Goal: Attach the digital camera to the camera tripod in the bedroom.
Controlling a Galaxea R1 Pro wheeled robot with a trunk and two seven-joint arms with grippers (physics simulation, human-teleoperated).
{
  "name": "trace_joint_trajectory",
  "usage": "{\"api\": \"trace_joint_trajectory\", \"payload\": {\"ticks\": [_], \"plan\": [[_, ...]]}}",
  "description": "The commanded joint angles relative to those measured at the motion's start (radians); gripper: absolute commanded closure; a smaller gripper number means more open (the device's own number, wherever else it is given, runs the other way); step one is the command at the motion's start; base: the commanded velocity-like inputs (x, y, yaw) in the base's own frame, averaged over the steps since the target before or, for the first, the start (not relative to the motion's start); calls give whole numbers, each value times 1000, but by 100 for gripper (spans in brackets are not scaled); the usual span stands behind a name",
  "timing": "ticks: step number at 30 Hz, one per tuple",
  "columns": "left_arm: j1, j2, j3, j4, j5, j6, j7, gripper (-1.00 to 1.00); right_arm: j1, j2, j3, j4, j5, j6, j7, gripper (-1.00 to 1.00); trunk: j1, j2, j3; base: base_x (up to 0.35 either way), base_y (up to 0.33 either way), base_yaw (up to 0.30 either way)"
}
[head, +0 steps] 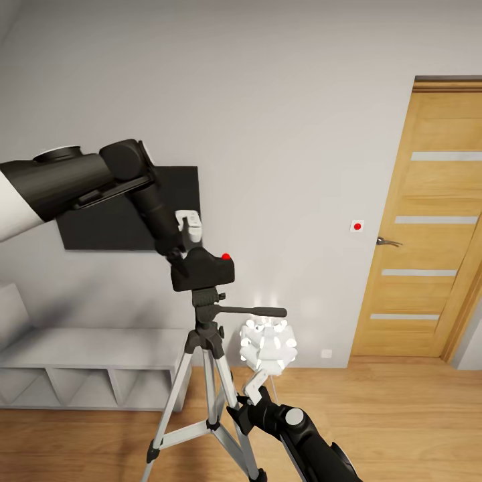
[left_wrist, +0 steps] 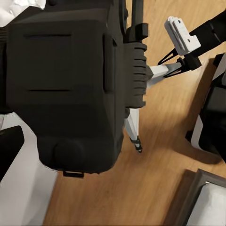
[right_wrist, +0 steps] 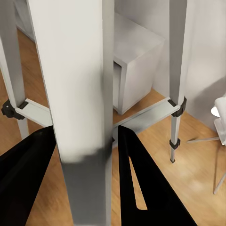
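Observation:
The black digital camera (head: 203,269), with a red dot on top, sits right on the black head (head: 207,298) of the camera tripod, its underside against the head. My left gripper (head: 187,244) comes in from the upper left and is open at the camera; the camera body (left_wrist: 66,89) lies close under the left wrist camera. The pan handle (head: 254,311) points right. Low down, my right gripper (head: 244,398) is shut on a silver tripod leg (right_wrist: 77,94), which stands between its black fingers (right_wrist: 141,183). The right gripper's white wrist camera (left_wrist: 181,35) also shows beside the leg.
A black TV (head: 127,211) hangs on the white wall behind the left arm. Below it runs a low white shelf unit (head: 80,368). A white globe lamp (head: 268,345) stands just behind the tripod. A wooden door (head: 428,227) is at the right, on light wood floor (head: 388,415).

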Motion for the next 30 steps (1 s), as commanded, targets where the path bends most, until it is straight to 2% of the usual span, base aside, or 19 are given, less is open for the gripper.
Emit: {"api": "trace_joint_trajectory", "payload": {"ticks": [1, 4, 6, 13, 17, 22, 23, 26, 30], "plan": [[-1, 7, 5, -9, 2, 10, -2, -100, 0, 0, 0, 3, 10, 6, 7, 100, 1, 0, -1, 0, 0, 0], [-1, 43, 56, -47, -1, 10, -1, -100, 0, 0, 0, 3, 10, 6, 7, 100, 1, 0, -1, 0, 0, 0], [-1, 80, 105, -84, -2, 10, 2, -100, 0, 0, 0, 3, 10, 6, 7, 100, 1, 0, -1, 0, 0, 0], [36, 252, 280, -237, -3, 10, 34, -100, 0, 0, 0, 3, 10, 6, 7, 100, 1, 0, -1, 0, 0, 0], [83, 329, 372, -294, -4, 10, 42, -100, 0, 0, 0, 3, 10, 6, 7, 100, 1, 0, -1, 0, 0, 0], [148, 393, 459, -336, -5, 10, 48, -100, 0, 0, 0, 3, 10, 6, 7, 100, 1, 0, -1, 0, 0, 0], [148, 393, 459, -336, -5, 10, 48, -100, 0, 0, 0, 3, 10, 6, 7, 100, 1, 0, -1, 0, 0, 0], [185, 422, 487, -347, -6, 10, 53, -100, 0, 0, 0, 3, 10, 6, 7, 100, 1, 0, -1, 0, 0, 0], [223, 453, 506, -355, -6, 10, 65, -100, 0, 0, -1, 3, 10, 6, 7, 100, 1, 0, -1, 0, 0, 0]]}}
